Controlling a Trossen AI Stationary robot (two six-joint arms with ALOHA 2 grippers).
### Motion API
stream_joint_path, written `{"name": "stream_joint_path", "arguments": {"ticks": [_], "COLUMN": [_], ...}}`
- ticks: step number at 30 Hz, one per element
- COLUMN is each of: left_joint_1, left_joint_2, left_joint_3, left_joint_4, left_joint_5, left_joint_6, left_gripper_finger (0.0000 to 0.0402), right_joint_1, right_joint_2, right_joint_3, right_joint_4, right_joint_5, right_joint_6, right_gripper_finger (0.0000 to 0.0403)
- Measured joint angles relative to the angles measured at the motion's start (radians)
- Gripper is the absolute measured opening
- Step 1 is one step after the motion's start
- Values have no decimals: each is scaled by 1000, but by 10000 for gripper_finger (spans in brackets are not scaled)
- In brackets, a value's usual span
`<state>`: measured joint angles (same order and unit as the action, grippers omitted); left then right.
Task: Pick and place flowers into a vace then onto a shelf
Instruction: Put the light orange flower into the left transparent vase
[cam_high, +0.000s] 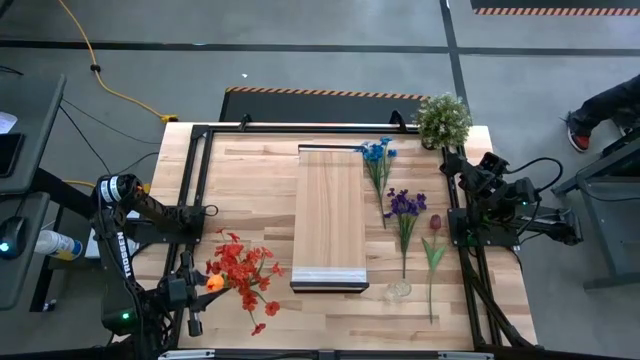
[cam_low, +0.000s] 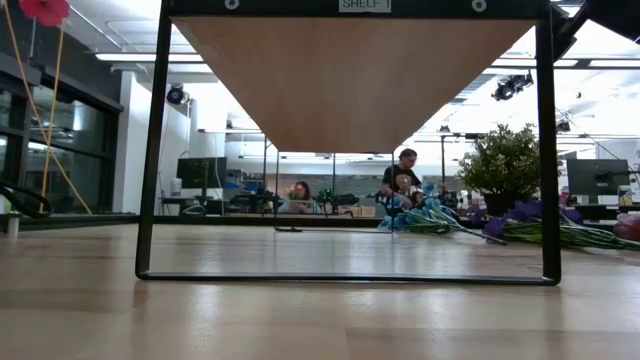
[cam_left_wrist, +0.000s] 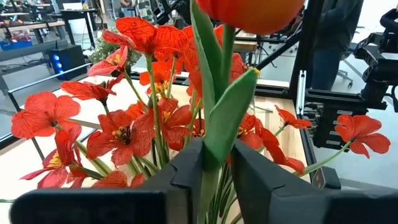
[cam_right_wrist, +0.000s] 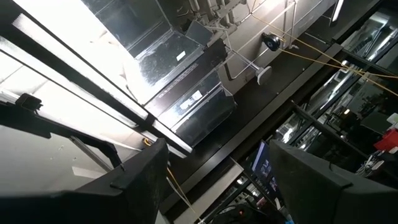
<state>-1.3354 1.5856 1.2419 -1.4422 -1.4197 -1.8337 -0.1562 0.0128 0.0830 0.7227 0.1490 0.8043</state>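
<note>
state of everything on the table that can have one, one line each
left gripper: jaws shut on the orange flower stem, above the red flowers
red flowers: standing upright in a bunch, left of the shelf
shelf: raised, nothing on it
glass vase: no flowers in it
blue flowers: lying flat
purple flowers: lying flat
right gripper: open, holding nothing, pointing up

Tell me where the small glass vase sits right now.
In the high view the clear vase stands on the table near its front edge, just right of the shelf, at the purple flower's stem end.
</note>
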Motion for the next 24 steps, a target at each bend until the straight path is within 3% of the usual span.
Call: {"name": "stream_joint_path", "arguments": {"ticks": [11,24], "left_joint_1": [0,0], "left_joint_2": [0,0], "left_joint_3": [0,0], "left_joint_4": [2,3], "left_joint_5": [5,97], "left_joint_6": [-2,-1], "left_gripper_finger": [253,315], "right_joint_1": [0,0], "right_joint_2": [0,0], "right_joint_3": [0,0], "right_joint_4": [0,0], "right_joint_5": [0,0], "right_joint_6": [0,0], "right_gripper_finger": [267,268]}}
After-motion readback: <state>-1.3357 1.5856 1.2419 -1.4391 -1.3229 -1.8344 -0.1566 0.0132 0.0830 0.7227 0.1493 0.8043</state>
